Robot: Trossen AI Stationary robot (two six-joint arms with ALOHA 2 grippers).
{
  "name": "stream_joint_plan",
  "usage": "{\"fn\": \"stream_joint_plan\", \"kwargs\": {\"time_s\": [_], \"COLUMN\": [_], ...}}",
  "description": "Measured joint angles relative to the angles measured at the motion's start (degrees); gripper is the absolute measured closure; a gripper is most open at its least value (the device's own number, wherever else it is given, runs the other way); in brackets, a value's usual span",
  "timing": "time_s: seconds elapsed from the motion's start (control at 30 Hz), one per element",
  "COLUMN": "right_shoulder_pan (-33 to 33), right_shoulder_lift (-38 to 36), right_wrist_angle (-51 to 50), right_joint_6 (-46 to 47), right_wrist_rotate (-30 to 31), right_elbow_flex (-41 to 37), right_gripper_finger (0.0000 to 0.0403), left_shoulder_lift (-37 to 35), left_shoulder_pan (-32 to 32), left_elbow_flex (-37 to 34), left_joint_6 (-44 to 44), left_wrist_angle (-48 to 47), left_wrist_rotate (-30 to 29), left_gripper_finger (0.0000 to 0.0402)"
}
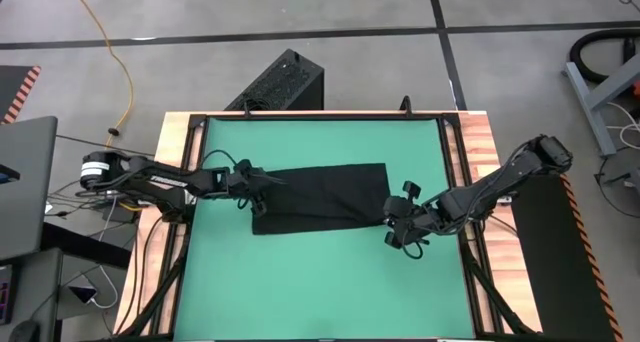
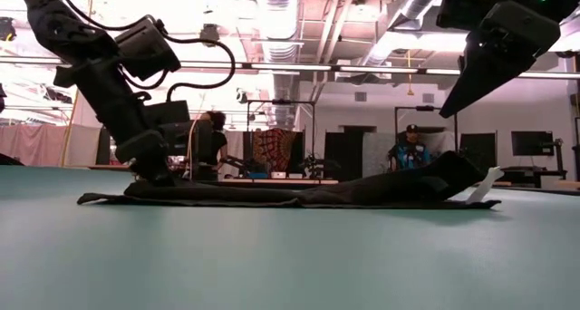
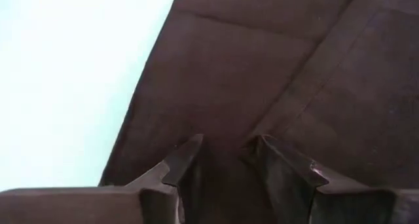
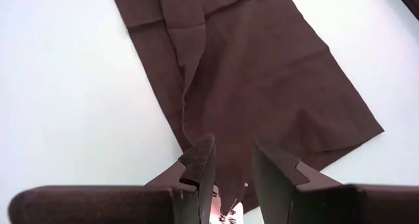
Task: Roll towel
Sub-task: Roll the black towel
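Note:
The black towel (image 1: 320,197) lies flat on the green mat (image 1: 300,282), folded into a strip running left to right. Its right end (image 2: 453,172) humps up a little, and the white tag (image 2: 487,185) slopes from it down to the mat. My left gripper (image 1: 262,185) is open and low over the towel's left end (image 3: 262,67). My right gripper (image 1: 395,232) hangs open above the towel's right near corner (image 4: 226,185). Cloth and tag (image 4: 230,214) show through its gap. In the low view it is clear of the cloth. My left gripper slants down from the table's left at the towel's left end (image 3: 226,165), its fingers (image 3: 190,152) apart with the cloth showing between them. Whether the fingertips touch the cloth I cannot tell. The towel lies flat on the mat there.
A black ribbed box (image 1: 285,82) stands on the floor beyond the table's far edge. The wooden table border (image 1: 480,142) frames the mat. A laptop (image 1: 25,182) sits off the left side. In the low view people stand in the room behind (image 2: 412,151).

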Motion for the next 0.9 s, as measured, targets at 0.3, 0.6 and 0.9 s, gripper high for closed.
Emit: {"fn": "stream_joint_plan", "kwargs": {"time_s": [0.3,0.6,0.9], "right_shoulder_pan": [-0.09,-0.15,-0.22], "right_shoulder_lift": [0.0,0.0,0.0], "right_wrist_angle": [-0.03,0.1,0.18], "right_joint_6": [0.25,0.21,0.66], "right_wrist_rotate": [0.11,3.29,3.36], "right_elbow_flex": [0.0,0.0,0.0], "right_gripper_finger": [0.0284,0.0284,0.0284], "left_shoulder_lift": [-0.37,-0.35,-0.35], "left_shoulder_pan": [-0.04,-1.69,-8.44], "left_elbow_flex": [0.0,4.37,5.88], "left_joint_6": [0.47,-0.59,-3.67], "left_wrist_angle": [-0.28,-3.48,-4.4], "left_wrist_rotate": [2.94,2.68,-1.25], "left_gripper_finger": [0.0394,0.0401,0.0401]}}
